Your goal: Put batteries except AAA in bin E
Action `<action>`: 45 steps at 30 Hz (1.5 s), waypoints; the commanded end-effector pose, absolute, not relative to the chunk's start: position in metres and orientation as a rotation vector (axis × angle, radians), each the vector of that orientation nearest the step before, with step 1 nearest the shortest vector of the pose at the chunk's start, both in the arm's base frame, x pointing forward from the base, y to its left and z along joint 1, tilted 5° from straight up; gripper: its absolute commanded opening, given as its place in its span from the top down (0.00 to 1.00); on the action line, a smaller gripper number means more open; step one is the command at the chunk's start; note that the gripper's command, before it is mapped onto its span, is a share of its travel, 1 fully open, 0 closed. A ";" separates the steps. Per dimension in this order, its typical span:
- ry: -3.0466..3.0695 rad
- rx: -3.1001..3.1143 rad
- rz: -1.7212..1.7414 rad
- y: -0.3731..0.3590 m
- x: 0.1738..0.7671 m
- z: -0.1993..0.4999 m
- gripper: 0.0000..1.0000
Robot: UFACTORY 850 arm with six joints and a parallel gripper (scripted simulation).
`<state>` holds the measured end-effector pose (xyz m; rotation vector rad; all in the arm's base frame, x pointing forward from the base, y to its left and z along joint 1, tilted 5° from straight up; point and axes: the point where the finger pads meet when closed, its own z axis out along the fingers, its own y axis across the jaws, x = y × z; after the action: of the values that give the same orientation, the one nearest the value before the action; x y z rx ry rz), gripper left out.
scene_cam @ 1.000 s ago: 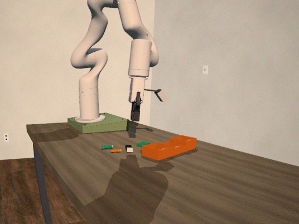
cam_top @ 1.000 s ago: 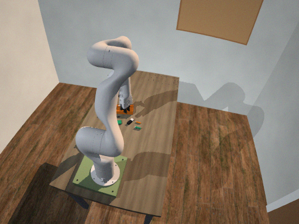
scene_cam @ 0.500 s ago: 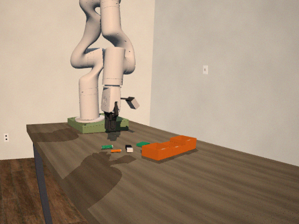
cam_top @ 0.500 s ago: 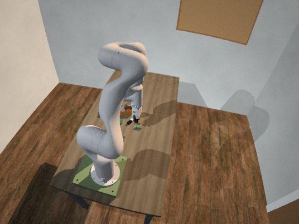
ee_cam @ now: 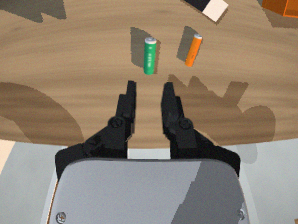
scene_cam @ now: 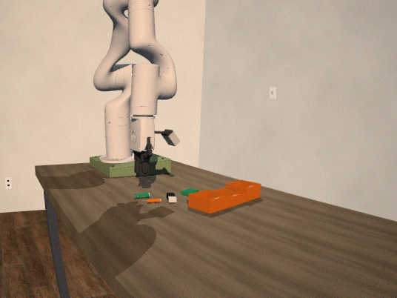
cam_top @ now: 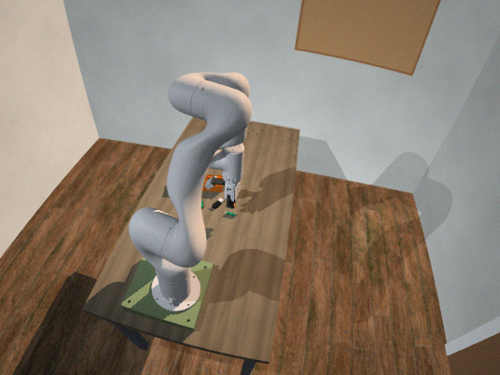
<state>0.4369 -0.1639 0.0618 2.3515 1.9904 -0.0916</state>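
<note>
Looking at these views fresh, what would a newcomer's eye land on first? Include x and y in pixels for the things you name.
Probably the pale, winding arm (cam_top: pixel 187 187) (scene_cam: pixel 142 89), rising from a green base plate (cam_top: pixel 201 322) (scene_cam: pixel 118 172) at one end of the wooden table. Next, the orange bins (cam_top: pixel 205 188) (scene_cam: pixel 226 199) (ee_cam: pixel 280 7), standing in a row on the tabletop. In the wrist view, a bright green battery (cam_top: pixel 230 214) (scene_cam: pixel 142 196) (ee_cam: pixel 150 57) lies just ahead of the open claw (cam_top: pixel 230 205) (scene_cam: pixel 142 174) (ee_cam: pixel 149 92).

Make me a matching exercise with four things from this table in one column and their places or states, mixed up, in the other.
Things:
1. green battery
2. orange battery
3. gripper
4. orange bins

Places or states:
A. standing on the table, joined in a row
B. the thicker of the two batteries, lying on the table
C. partly open, nothing between its fingers
D. lying between the other battery and the black-and-white object in the exterior view

Right pairs: 1-B, 2-D, 3-C, 4-A
</note>
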 end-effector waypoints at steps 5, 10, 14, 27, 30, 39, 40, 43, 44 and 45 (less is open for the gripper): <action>1.990 2.351 -0.090 -0.162 0.438 0.062 0.72; 1.990 2.351 -0.090 -0.162 0.439 0.062 0.72; 1.990 2.351 -0.090 -0.162 0.439 0.062 0.72; 1.990 2.351 -0.090 -0.162 0.439 0.062 0.72; 1.990 2.351 -0.090 -0.162 0.439 0.062 0.72; 1.990 2.351 -0.090 -0.163 0.439 0.042 0.72; 1.990 2.351 -0.090 -0.163 0.439 0.042 0.72; 1.990 2.351 -0.090 -0.164 0.439 0.034 0.72; 1.990 2.351 -0.090 -0.164 0.439 0.030 0.72; 1.990 2.351 -0.090 -0.165 0.439 0.026 0.72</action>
<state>0.4380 -0.1633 0.0365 2.3539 1.9924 -0.0880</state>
